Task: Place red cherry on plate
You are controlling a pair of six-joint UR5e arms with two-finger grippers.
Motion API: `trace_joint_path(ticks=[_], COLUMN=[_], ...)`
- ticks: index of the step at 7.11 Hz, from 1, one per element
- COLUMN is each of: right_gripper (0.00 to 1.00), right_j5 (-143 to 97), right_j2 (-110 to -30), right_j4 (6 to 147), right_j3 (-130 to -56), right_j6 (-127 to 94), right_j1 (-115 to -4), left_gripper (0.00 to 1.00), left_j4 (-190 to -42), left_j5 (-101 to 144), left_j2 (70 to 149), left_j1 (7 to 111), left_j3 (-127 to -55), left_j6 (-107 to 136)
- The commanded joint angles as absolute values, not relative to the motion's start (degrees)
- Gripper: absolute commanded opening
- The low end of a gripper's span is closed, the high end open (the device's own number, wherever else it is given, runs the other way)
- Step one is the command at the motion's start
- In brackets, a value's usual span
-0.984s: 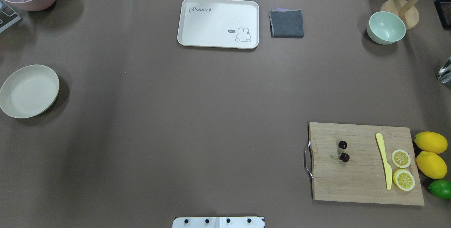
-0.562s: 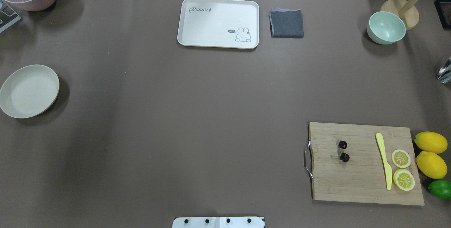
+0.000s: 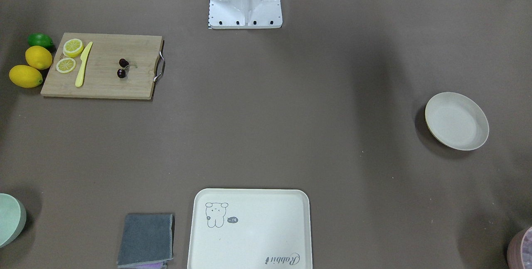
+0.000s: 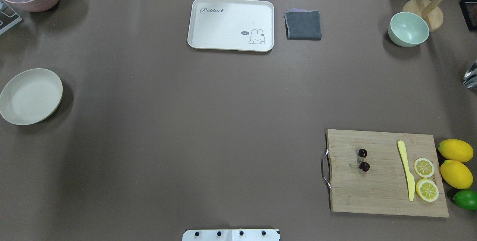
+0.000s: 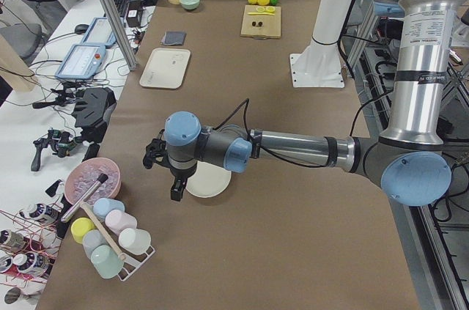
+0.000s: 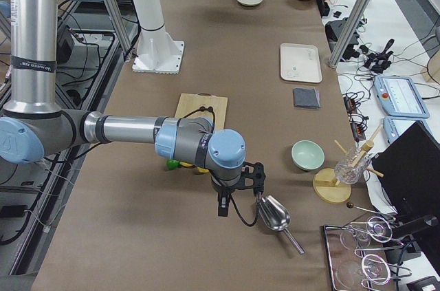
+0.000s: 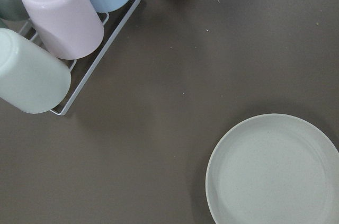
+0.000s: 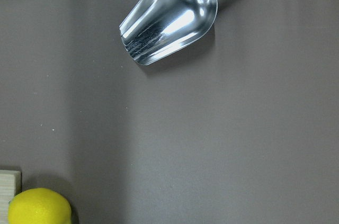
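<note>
The red cherry point(image 4: 363, 159) lies on the board point(image 4: 380, 192), left of the right gripper point(image 6: 237, 191). I cannot tell if that gripper is open or closed.

A long tabletop point(image 5: 293, 207) covered in matte brown sheet is evenly lit. Beyond the left claw point(image 5: 167, 174), a white side bench point(image 5: 22, 116) strewn with black cables point(image 5: 51, 84) is bordered by a silver aluminium post point(image 5: 111, 13).

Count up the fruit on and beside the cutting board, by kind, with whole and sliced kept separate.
Cherries: 2
Whole lemons: 2
Lemon slices: 2
Limes: 1
Total: 7
</note>
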State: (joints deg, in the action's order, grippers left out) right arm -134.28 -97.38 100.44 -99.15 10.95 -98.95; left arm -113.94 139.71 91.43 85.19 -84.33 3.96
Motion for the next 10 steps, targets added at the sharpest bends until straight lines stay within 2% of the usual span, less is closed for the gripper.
trace_joint_path(ticks=[1,5,8,9,10], right_gripper=[1.0,1.0,1.0,1.0,1.0], right_j5=[-134.2,-134.2,-134.2,-134.2,-134.2], right_j2=[-97.6,-97.6,-97.5,-97.5,-97.5], right_j4=[100.4,100.4,100.4,100.4,100.4], right_j3=[-99.1,-99.7,-99.8,-99.8,-99.8], right_j6=[11.1,11.0,11.0,11.0,11.0], right_j1=[-99.0,-99.0,-99.0,-99.0,-99.0], left_gripper=[0.98,0.98,0.97,0.82,0.58], left_j4=[-129.1,-138.7,-138.7,-138.8,-138.7], left_j5=[139.7,133.6,133.5,133.5,133.5], left_j2=[90.9,91.3,92.0,92.0,92.0], left_j1=[79.7,70.5,68.7,68.6,68.6], left_j3=[-77.3,-72.4,-70.4,-70.4,-70.2], left_j6=[13.3,22.0,22.1,22.1,22.1])
